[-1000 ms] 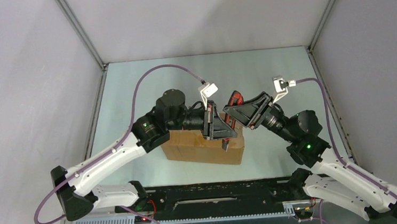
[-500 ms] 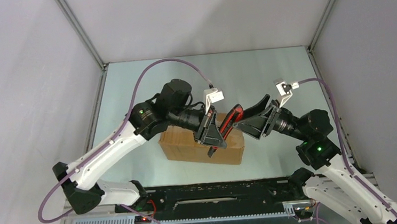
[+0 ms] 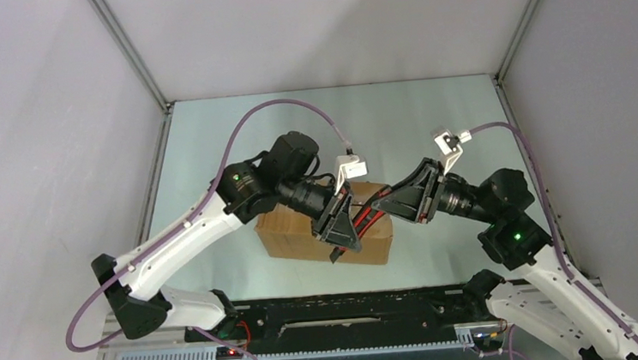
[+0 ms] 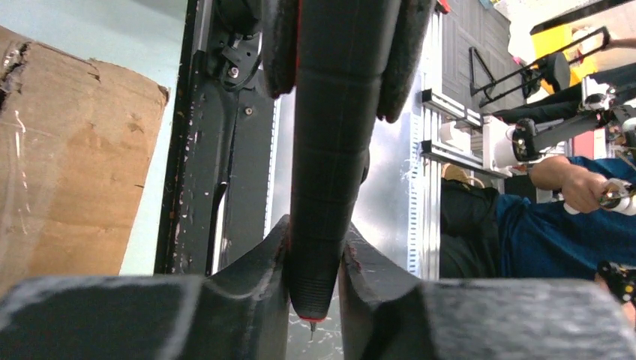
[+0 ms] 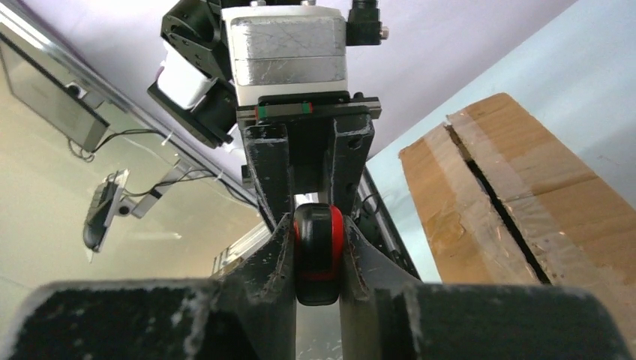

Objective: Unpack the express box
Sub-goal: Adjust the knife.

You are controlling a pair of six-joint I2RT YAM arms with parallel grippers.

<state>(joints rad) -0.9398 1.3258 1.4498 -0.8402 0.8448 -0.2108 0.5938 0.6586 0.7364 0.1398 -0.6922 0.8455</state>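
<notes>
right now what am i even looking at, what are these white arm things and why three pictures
It is a robot: a left arm and a right arm bolted to a table. One picture comes from a camera above them; the other two come from a camera on each wrist, looking along its own fingers. On the table lies the express box, brown cardboard taped along its top seam. Above it, the left gripper and the right gripper are both shut on one utility knife, from opposite sides.
</notes>
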